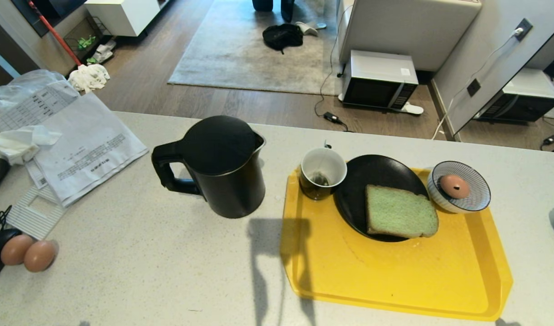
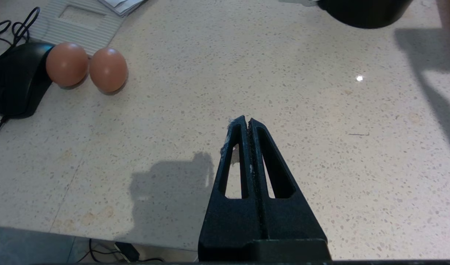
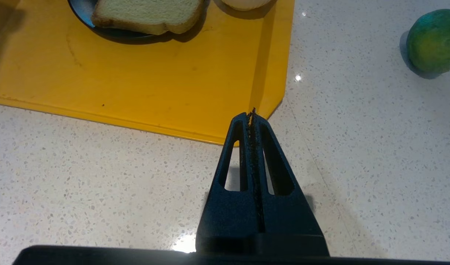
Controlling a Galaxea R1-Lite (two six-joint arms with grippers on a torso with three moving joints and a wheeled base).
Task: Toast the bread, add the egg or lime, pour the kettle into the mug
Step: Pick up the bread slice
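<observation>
Both tools closed, empty: our right tool (image 3: 251,114) over bench near tray (image 3: 173,92) corner, bread (image 3: 147,14) beyond; left tool (image 2: 247,121) over bench near two eggs.

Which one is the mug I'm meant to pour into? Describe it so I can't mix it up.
Find the yellow tray on the pale counter, right of the black kettle. At the tray's far left corner, touching the black plate that holds the green bread, stands the mug. Unlike the striped bowl holding an egg at the far right corner, it is dark outside, white inside, with a teabag at the bottom.
</observation>
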